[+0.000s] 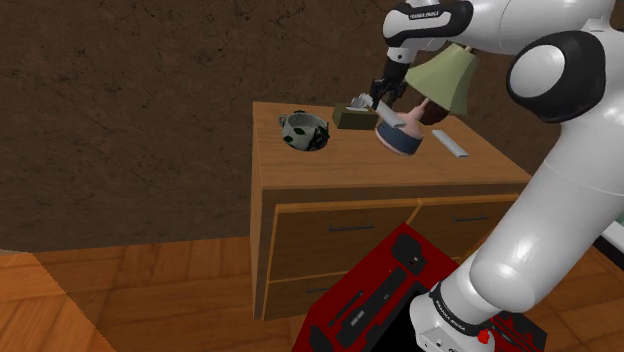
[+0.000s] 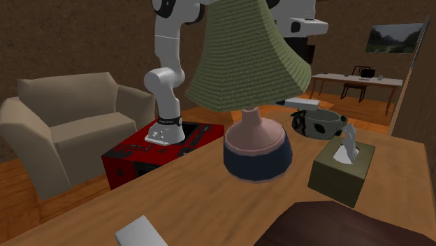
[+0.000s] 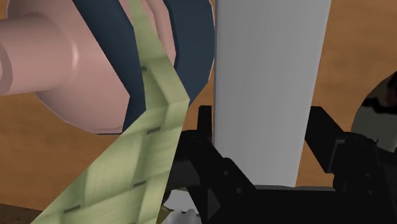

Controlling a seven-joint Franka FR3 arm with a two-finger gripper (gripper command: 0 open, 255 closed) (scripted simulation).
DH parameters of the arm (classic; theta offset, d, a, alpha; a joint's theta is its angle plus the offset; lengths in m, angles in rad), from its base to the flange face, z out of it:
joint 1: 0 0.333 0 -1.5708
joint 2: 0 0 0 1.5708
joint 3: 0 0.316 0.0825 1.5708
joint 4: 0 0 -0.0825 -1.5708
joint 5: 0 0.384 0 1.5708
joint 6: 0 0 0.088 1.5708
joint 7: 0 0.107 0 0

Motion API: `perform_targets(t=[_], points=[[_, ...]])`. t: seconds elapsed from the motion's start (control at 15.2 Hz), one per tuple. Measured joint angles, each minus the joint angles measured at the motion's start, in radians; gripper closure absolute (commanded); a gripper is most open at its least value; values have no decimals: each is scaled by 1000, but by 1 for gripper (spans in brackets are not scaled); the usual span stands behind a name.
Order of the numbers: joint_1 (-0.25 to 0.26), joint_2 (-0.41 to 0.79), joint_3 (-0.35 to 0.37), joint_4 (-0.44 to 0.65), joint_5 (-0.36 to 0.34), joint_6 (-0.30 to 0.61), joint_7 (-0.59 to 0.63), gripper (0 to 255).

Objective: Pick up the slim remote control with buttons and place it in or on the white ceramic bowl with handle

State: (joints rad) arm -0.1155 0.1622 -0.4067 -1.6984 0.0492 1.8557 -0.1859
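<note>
The wooden desk (image 1: 330,172) with drawers carries a spotted bowl (image 1: 304,131), a tissue box (image 1: 352,119), a lamp (image 1: 404,138) and a flat grey slab (image 1: 451,144) near its edge.

Beige armchair (image 2: 63,126), wooden dresser (image 1: 330,232) — brown wall (image 1: 120,100)

The shoulder camera sits up high, beside and a bit behind the red stand (image 1: 375,300). It looks down across the wooden dresser (image 1: 330,172), with the white arm (image 1: 540,230) close on its right side. The second camera sits low at the other end of the dresser top, very near the lamp (image 2: 248,63), and looks back at the stand and arm, so both cameras see the lamp, the tissue box (image 1: 352,120) and the spotted bowl (image 1: 295,135). The wrist camera rides on the hand and looks along the gripper (image 3: 264,143), so close that the lamp and the grey remote (image 3: 267,76) it grips look huge.
</note>
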Motion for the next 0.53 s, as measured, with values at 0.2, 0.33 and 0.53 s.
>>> perform_targets(t=[0.2, 0.33, 0.53], points=[[33, 30, 26, 45, 6, -17, 59, 255], [50, 64, 41, 85, 15, -25, 91, 255], [79, 112, 64, 153, 25, -47, 147, 255]])
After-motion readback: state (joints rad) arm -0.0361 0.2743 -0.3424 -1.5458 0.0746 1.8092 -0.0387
